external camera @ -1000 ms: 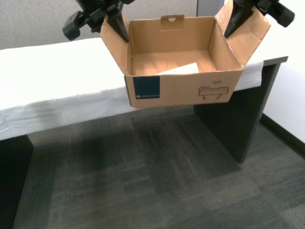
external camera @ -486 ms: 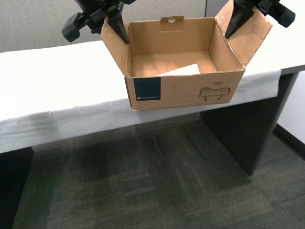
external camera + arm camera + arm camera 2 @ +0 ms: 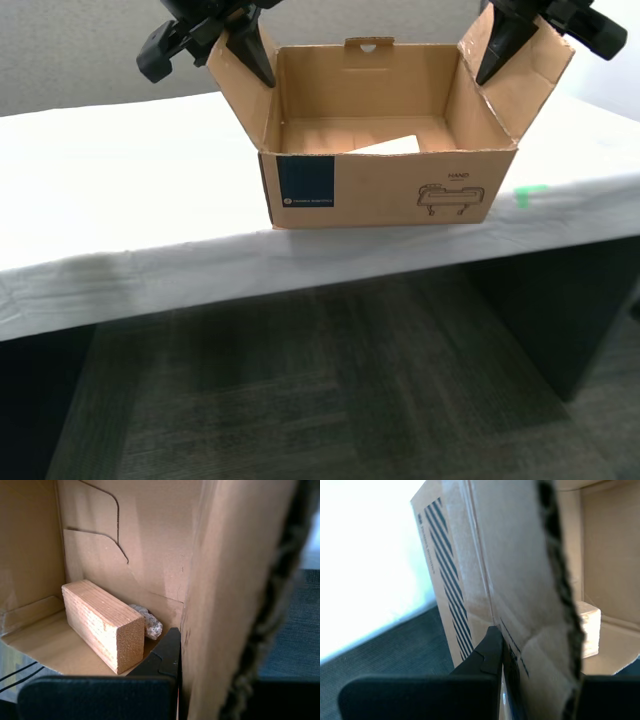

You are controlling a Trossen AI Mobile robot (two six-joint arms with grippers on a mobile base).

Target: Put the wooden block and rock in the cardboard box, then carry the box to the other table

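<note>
Both grippers pinched the cardboard box [image 3: 385, 190] flaps: my first gripper [image 3: 177, 645], my second gripper [image 3: 502, 645]. Wooden block [image 3: 102, 625] and rock [image 3: 149, 622] lay touching inside. Box hung clear of the white bench [image 3: 120, 190].

Clamped on a side flap of the cardboard box [image 3: 520, 580], black fingers [image 3: 487, 655]; inside, the wooden block [image 3: 587, 630], pale.

Rock [image 3: 149, 623] half behind wooden block [image 3: 102, 624]; flap edge [image 3: 270, 620] blurred.
</note>
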